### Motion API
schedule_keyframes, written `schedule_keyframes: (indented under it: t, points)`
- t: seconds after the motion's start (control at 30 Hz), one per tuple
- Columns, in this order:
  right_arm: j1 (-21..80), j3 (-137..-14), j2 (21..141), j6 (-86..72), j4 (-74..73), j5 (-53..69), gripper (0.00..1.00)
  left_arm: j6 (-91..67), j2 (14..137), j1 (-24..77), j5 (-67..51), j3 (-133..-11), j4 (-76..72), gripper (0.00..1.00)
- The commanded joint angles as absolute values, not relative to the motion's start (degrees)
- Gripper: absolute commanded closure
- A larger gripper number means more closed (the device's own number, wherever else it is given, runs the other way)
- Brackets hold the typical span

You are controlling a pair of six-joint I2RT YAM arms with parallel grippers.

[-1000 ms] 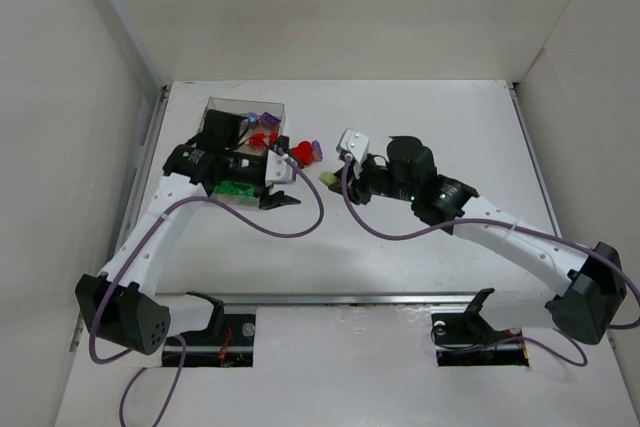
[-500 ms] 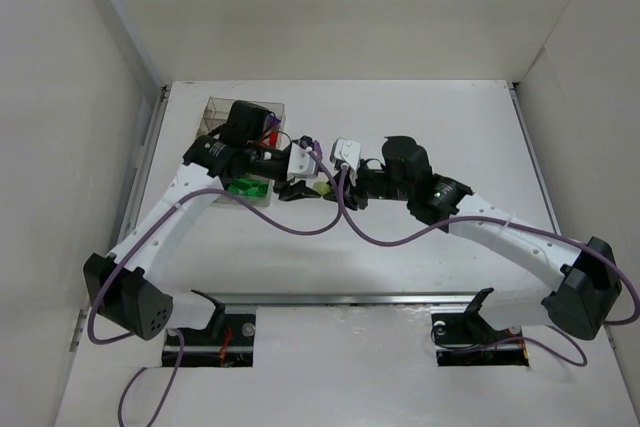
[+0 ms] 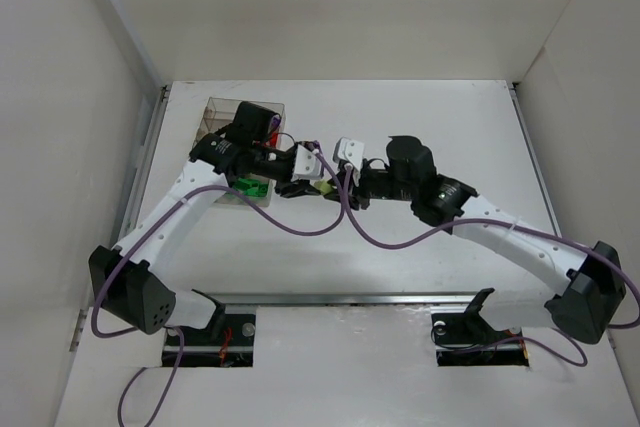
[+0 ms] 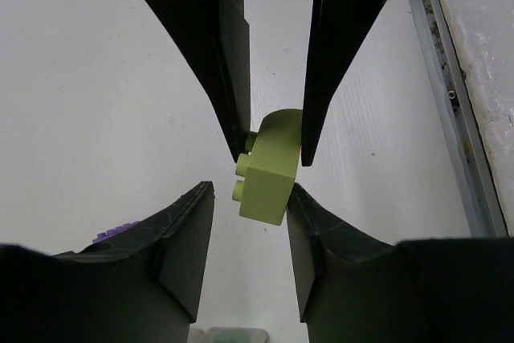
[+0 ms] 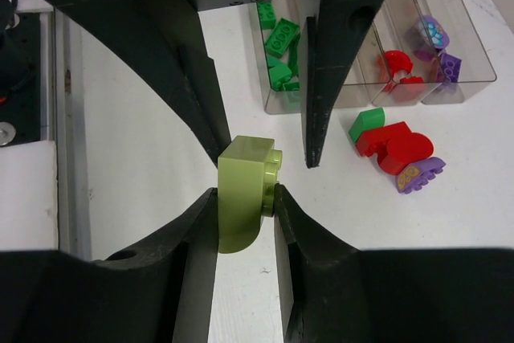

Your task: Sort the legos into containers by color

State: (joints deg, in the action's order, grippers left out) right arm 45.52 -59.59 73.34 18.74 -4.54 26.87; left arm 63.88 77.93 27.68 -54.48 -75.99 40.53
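Note:
A lime yellow-green lego (image 5: 241, 198) is pinched between the fingers of my right gripper (image 5: 245, 192), which is shut on it above the table. My left gripper (image 4: 250, 190) faces it from the other side. Its jaws straddle the same lego (image 4: 265, 186): one finger touches it, and a gap shows at the other. In the top view both grippers meet at mid table around the lego (image 3: 325, 185). The clear tray (image 5: 353, 102) holds green legos (image 5: 277, 46), red ones (image 5: 393, 66) and purple ones (image 5: 438, 38) in separate containers.
Loose on the table beside the tray lie a green lego (image 5: 367, 124), a red one (image 5: 397, 146) and a purple one (image 5: 422, 174). The tray (image 3: 225, 107) stands at the back left, under the left arm. Side walls enclose the table.
My left arm has swung right, away from the tray, to the lime lego in my right gripper, and its jaws have narrowed around it. The right gripper kept its grip.

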Motion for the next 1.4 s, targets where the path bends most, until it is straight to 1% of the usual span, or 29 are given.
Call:
schedule_keyframes:
  t: [0.0,0.1,0.23,0.33,0.37,0.4,0.43,0.5,0.53,0.57,0.6,0.63,0.67,0.7,0.73,0.77,0.8,0.83,0.9,0.93,1.03,1.07,1.1,1.3,1.37]
  points:
    - [46.1,-61.0,71.1,19.7,-1.6,28.6,1.0,65.3,77.5,27.9,-54.6,-76.3,41.7,0.62]
    - [46.1,-61.0,71.1,19.7,-1.6,29.7,1.0,65.3,77.5,27.9,-55.8,-76.9,41.7,0.72]
    - [46.1,-61.0,71.6,19.7,-1.6,29.7,1.0,64.0,77.5,28.5,-56.9,-77.4,41.7,0.76]
    - [46.7,-61.0,72.2,19.7,-1.6,29.7,1.0,64.0,77.5,28.5,-57.7,-78.0,41.7,0.82]
    - [46.7,-61.0,72.2,19.7,-1.6,29.7,1.0,63.5,77.5,28.5,-57.7,-78.0,41.7,0.86]
    - [46.7,-61.0,72.2,19.7,-1.6,29.7,1.0,63.5,77.5,28.5,-57.7,-78.0,41.7,0.94]
    - [46.7,-61.0,72.2,19.7,-1.6,29.7,1.0,63.5,77.5,28.5,-57.7,-78.0,41.7,0.98]
    - [46.7,-61.0,72.7,19.7,-1.6,29.1,1.0,62.8,77.5,28.5,-57.7,-78.0,41.7,1.0]
    - [46.7,-61.6,73.3,19.7,-1.6,28.6,0.96,62.2,77.0,28.5,-57.7,-77.3,41.7,1.0]
    - [46.7,-61.6,74.0,18.2,-1.6,27.9,0.85,62.2,76.5,28.5,-57.7,-76.7,41.7,1.0]
    - [46.7,-62.1,74.0,17.4,-1.6,27.3,0.66,62.2,76.5,28.5,-57.7,-76.7,41.7,1.0]
    - [46.7,-62.1,74.8,16.7,-1.6,26.7,0.5,62.2,75.7,28.5,-57.7,-75.9,41.7,1.0]
    - [46.7,-62.1,75.6,16.0,-1.6,26.1,0.39,61.4,74.9,28.5,-57.7,-75.0,41.7,1.0]
    - [46.7,-62.1,75.6,14.9,-1.6,26.1,0.32,61.4,74.9,28.5,-57.7,-74.4,41.7,1.0]
    - [46.7,-62.1,76.2,14.1,-1.6,25.5,0.22,60.5,74.2,28.5,-57.7,-73.9,41.7,1.0]
    - [46.7,-62.7,76.2,13.0,-1.6,23.8,0.17,59.7,73.4,27.7,-57.7,-72.4,41.1,1.0]
    - [46.7,-62.7,76.7,10.9,-1.6,22.7,0.08,56.5,73.4,27.7,-57.7,-71.4,40.3,1.0]
    - [46.7,-62.7,77.3,10.2,-1.6,21.6,0.04,54.2,72.6,26.8,-57.7,-70.3,38.2,1.0]
    - [46.7,-62.0,77.3,9.6,-1.6,20.4,0.0,49.6,71.8,25.8,-58.3,-66.9,35.7,1.0]
    - [46.7,-62.0,77.3,8.5,-1.6,18.6,0.0,45.0,70.9,25.1,-58.3,-64.8,33.3,1.0]
    - [46.7,-61.3,77.3,6.1,0.0,15.2,0.0,37.5,69.1,23.8,-58.3,-61.7,28.6,1.0]
    - [46.7,-60.3,77.3,5.4,0.7,13.7,0.0,33.4,68.6,22.8,-57.7,-60.7,25.4,1.0]
    - [46.7,-60.3,76.7,4.8,1.4,10.8,0.0,31.6,67.6,22.2,-56.8,-59.7,23.9,1.0]
    - [46.7,-57.0,74.4,0.9,6.7,2.1,0.0,19.5,65.6,15.4,-49.9,-54.4,12.9,1.0]
    - [46.7,-57.6,74.4,-0.9,6.7,-4.3,0.0,14.7,65.0,11.9,-48.3,-53.8,10.6,1.0]
